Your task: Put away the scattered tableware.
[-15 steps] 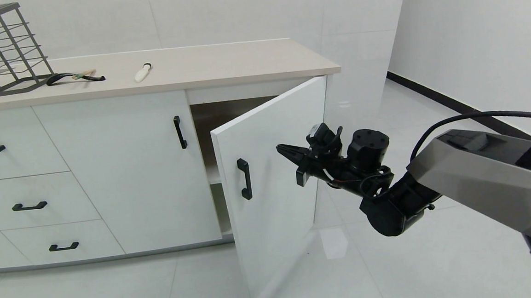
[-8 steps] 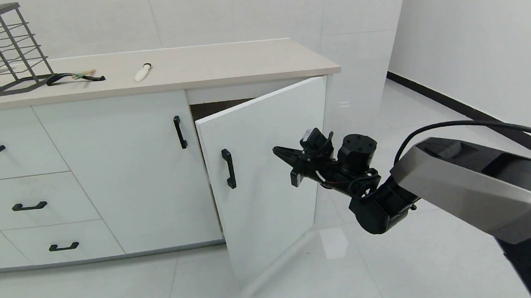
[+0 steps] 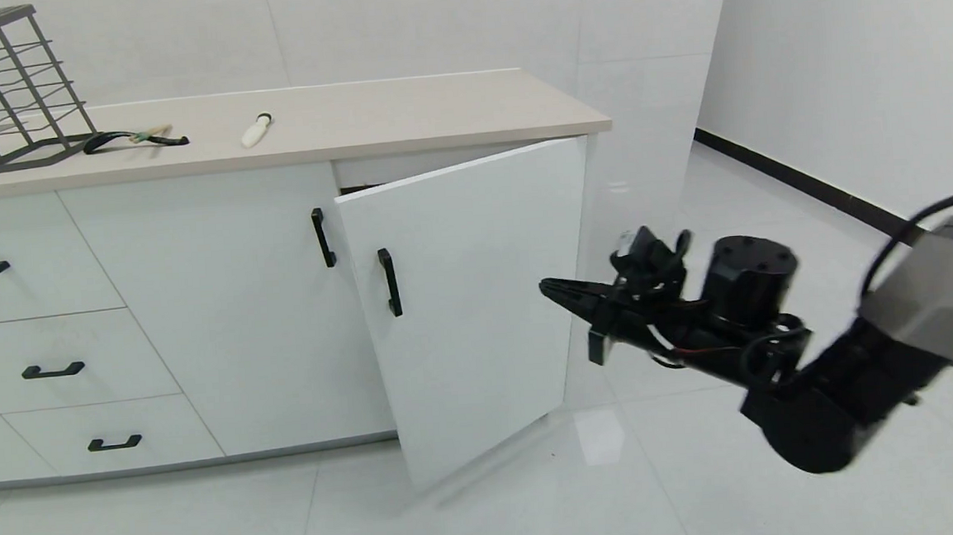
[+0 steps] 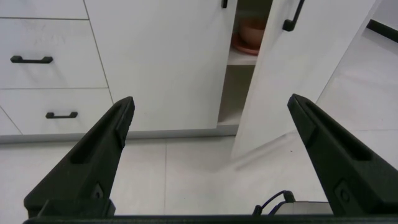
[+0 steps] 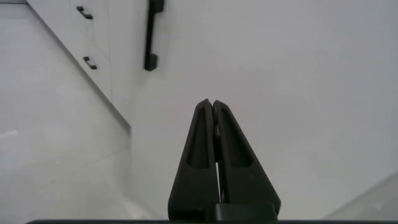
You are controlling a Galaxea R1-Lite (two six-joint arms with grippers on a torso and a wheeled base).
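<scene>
White tile covers floor and walls, and a beige countertop (image 3: 401, 115) caps a run of white cupboards and drawers. On that countertop, over to my left, a black wire rack (image 3: 10, 89) stands upright. Just beside its base lies a black utensil (image 3: 134, 139), and a little further along, apart from it, lies a white-handled utensil (image 3: 256, 130). Both are out loose on the worktop.

Below, the cabinet door (image 3: 478, 300) hangs slightly ajar, its black door handle (image 3: 390, 283) on the edge nearest the neighbouring door. Through the gap, my left wrist view catches a reddish-brown dish (image 4: 249, 37) sitting on the upper shelf inside.

My right gripper (image 3: 556, 289) is out in front of the door's face, fingers pressed together and holding nothing. The tips point at the white panel, though I cannot tell whether they touch it. My left gripper (image 4: 211, 155) is low over the floor facing the cupboards, fingers spread wide, nothing between them.
</scene>
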